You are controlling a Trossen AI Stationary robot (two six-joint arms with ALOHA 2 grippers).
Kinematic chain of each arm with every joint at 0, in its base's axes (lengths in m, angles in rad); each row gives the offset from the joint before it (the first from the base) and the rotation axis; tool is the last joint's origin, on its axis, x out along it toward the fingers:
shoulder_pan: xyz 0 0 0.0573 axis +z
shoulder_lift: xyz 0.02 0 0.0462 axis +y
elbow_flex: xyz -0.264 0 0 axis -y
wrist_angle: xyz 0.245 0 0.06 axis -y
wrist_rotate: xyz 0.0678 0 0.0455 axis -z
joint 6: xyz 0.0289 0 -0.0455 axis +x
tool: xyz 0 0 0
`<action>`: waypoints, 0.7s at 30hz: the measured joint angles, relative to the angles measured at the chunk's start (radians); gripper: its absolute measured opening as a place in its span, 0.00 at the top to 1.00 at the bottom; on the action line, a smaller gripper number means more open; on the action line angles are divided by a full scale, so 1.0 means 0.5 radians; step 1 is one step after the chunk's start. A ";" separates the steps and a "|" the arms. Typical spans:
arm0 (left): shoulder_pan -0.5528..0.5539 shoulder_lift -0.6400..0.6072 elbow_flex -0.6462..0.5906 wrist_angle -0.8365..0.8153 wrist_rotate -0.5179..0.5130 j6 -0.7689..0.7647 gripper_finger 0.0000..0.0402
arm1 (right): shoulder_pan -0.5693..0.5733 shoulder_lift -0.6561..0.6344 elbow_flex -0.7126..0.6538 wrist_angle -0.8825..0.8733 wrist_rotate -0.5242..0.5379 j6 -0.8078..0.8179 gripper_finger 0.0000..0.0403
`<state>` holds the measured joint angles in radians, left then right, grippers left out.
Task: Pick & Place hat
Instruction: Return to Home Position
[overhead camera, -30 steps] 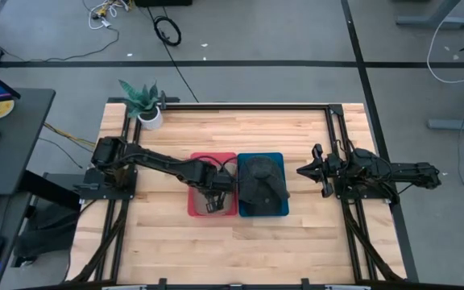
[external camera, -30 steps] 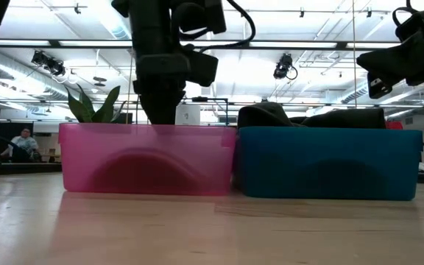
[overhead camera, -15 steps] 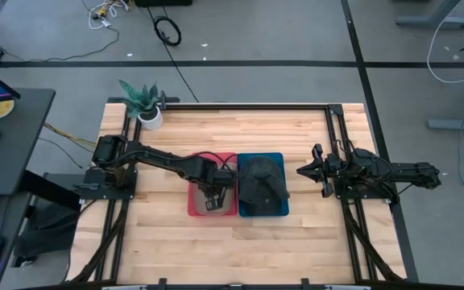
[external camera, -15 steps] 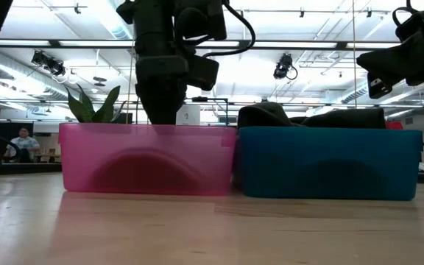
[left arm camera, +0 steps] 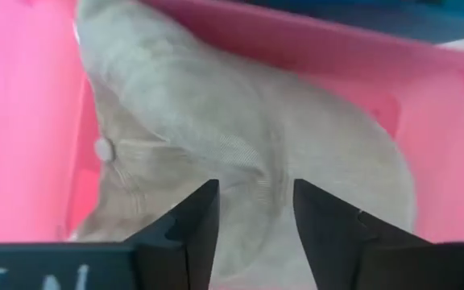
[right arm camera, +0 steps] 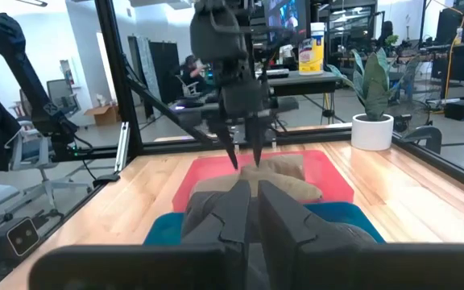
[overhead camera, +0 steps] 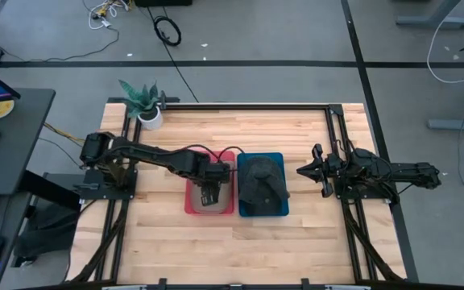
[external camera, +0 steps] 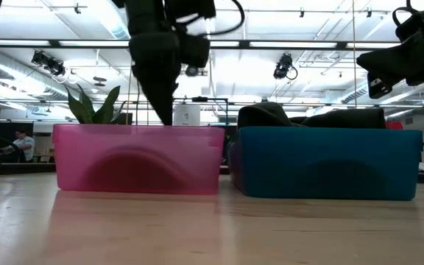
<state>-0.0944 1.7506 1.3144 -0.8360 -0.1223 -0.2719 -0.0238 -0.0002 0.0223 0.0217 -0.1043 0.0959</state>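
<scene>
The left arm reaches from its base at the left edge of the worktop (overhead camera: 296, 242) toward the frame's centre. Its left gripper (overhead camera: 209, 196) points down over the red bin (overhead camera: 189, 201), jaws narrowly parted and empty above the brown cap (left arm camera: 216, 121) lying inside. The right gripper (overhead camera: 301, 171) waits folded at the right, jaws closed together. Since a second ago the left gripper has lifted. The red bin has slid slightly left, opening a gap beside the blue bin (overhead camera: 279, 211), which holds the gray cap (overhead camera: 260, 184).
</scene>
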 joint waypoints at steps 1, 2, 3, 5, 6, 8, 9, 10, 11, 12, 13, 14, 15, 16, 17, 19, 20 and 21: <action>0.000 -0.026 0.000 0.002 0.000 0.019 0.59 | 0.000 0.000 0.000 0.000 -0.001 0.000 0.92; 0.000 -0.050 0.001 0.003 -0.001 0.034 0.58 | 0.000 0.000 0.000 0.000 0.000 0.000 0.92; 0.000 -0.073 0.002 0.006 0.000 0.037 0.58 | 0.001 0.000 0.000 0.000 0.000 -0.001 0.92; -0.001 -0.117 0.002 0.005 0.001 0.043 0.58 | 0.001 0.000 0.000 0.000 -0.001 -0.001 0.92; -0.001 -0.139 0.002 0.010 0.001 0.055 0.58 | 0.001 0.000 0.000 0.000 0.000 0.000 0.92; -0.001 -0.180 0.005 0.017 -0.003 0.090 0.58 | 0.000 0.000 0.000 0.000 0.000 0.000 0.92; -0.013 -0.194 0.005 0.017 -0.010 0.139 0.59 | 0.000 0.000 0.000 0.000 0.000 0.000 0.92; -0.027 -0.200 0.005 0.025 -0.015 0.219 0.59 | 0.001 0.000 0.000 0.000 0.000 0.000 0.92; -0.044 -0.204 0.000 0.049 -0.017 0.321 0.59 | 0.000 0.000 0.000 0.000 -0.001 0.000 0.92; -0.064 -0.208 -0.015 0.083 -0.016 0.414 0.59 | 0.000 0.000 0.000 0.000 0.000 0.000 0.92; -0.079 -0.210 -0.031 0.153 -0.011 0.485 0.59 | 0.001 0.000 0.000 0.000 -0.001 -0.001 0.92; -0.087 -0.210 -0.047 0.254 -0.007 0.529 0.59 | 0.001 0.000 0.000 0.000 0.000 0.000 0.92; -0.090 -0.212 -0.065 0.355 0.000 0.550 0.59 | 0.000 0.000 0.000 0.000 -0.001 -0.001 0.92; -0.087 -0.223 -0.089 0.419 0.017 0.554 0.59 | 0.000 0.000 0.000 0.000 0.000 -0.001 0.92; -0.078 -0.232 -0.110 0.435 0.038 0.560 0.59 | 0.001 0.000 0.000 0.000 0.000 -0.001 0.92; -0.050 -0.243 -0.161 0.484 0.057 0.568 0.59 | 0.000 0.000 0.000 0.000 -0.001 -0.001 0.92; -0.034 -0.266 -0.206 0.495 0.060 0.566 0.59 | 0.001 0.000 0.000 0.000 -0.001 0.000 0.92; -0.014 -0.297 -0.258 0.526 0.062 0.559 0.59 | 0.000 0.000 0.000 -0.001 0.000 0.000 0.92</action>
<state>-0.1015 1.6019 1.1852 -0.5731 -0.0913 0.0074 -0.0237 -0.0002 0.0223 0.0214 -0.1041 0.0957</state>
